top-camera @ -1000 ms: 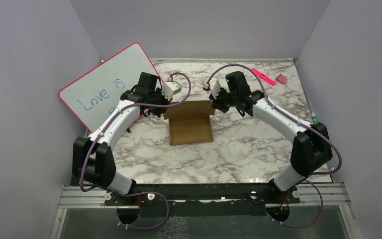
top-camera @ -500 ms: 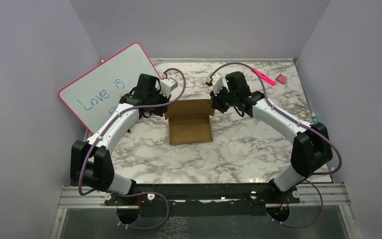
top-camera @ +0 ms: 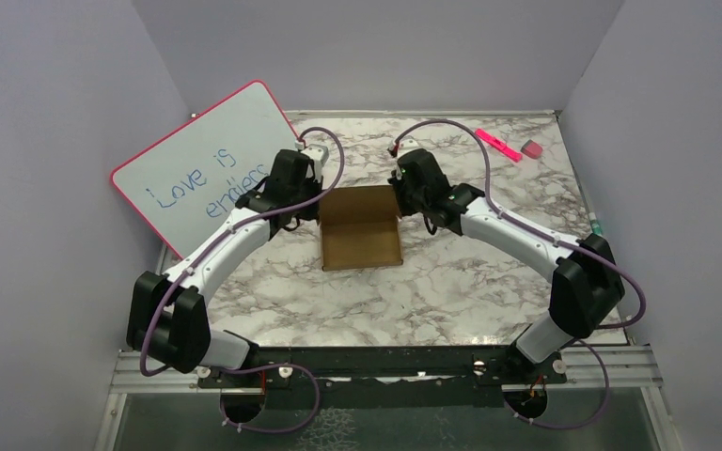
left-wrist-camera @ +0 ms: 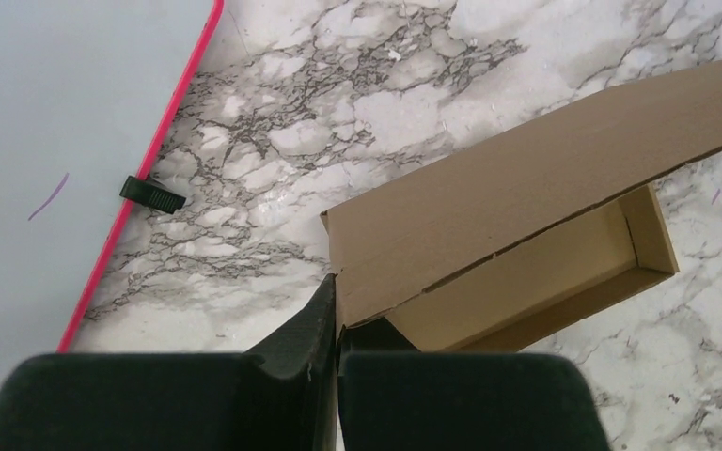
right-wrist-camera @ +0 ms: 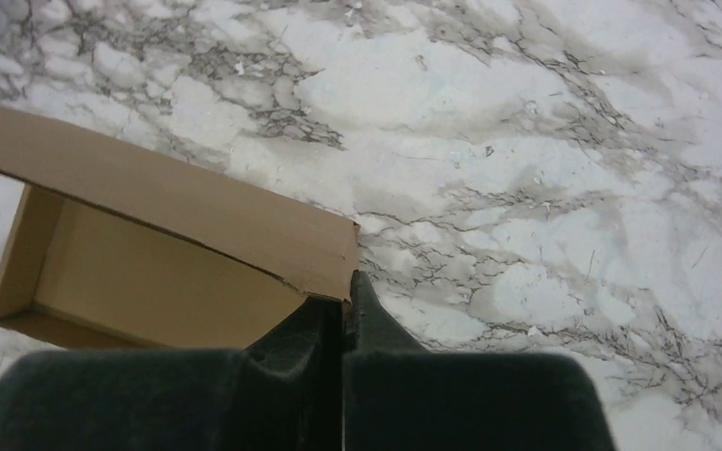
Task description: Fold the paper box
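Tightly together, the two black fingers of the left gripper (left-wrist-camera: 336,299) pinch one free corner of the lid of the plain brown cardboard paper box (top-camera: 362,246). The right gripper (right-wrist-camera: 347,293) is likewise clamped on the lid's other free corner. Between them the lid flap stands raised and tilted at the far side of the box. The box's shallow rectangular tray lies open and flat near the middle of the white, grey-veined marble table (top-camera: 451,282).

In both wrist views the pinched cardboard edge vanishes into the slit between the fingers, so how deep it sits cannot be told. The lid also hides the tray's back wall.

Left of the box a pink-framed whiteboard (top-camera: 193,160) leans against the wall. The left arm (top-camera: 235,235) covers part of its blue writing, which reads "Love is" and then a half-hidden word. A pink marker (top-camera: 498,144) and a small pink block (top-camera: 531,148) lie near the far right corner. Plain lilac-grey walls (top-camera: 376,47) close in three sides.
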You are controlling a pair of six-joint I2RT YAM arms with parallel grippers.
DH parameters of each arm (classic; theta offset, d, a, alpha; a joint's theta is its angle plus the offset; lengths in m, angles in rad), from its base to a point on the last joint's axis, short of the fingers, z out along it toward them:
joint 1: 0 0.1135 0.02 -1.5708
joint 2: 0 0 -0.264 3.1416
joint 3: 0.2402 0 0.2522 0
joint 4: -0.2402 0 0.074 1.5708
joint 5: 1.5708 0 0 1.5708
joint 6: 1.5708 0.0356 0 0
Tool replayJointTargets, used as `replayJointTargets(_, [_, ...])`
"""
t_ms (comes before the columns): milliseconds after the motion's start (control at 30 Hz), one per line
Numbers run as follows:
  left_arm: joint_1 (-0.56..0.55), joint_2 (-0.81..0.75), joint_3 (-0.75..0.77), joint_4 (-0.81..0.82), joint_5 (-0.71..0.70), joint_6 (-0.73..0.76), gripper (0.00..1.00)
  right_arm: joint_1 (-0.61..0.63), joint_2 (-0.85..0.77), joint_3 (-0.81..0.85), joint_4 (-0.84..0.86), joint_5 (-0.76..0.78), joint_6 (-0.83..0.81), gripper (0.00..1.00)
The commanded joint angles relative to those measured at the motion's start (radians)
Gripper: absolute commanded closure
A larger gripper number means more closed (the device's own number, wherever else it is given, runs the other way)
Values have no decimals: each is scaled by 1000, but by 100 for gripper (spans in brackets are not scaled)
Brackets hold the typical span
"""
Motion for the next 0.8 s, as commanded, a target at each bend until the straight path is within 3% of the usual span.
replayJointTargets(0, [-44, -1, 11, 142, -98, -157, 100, 16, 29, 51, -7, 160, 199, 99])
replayJointTargets(233, [-88, 14, 18, 210, -154, -233, 100, 27, 34, 75, -40, 222, 362, 99])
replayJointTargets(767, [-124, 29, -114, 364, -191, -350, 100, 71, 62, 8, -2, 309, 643, 99])
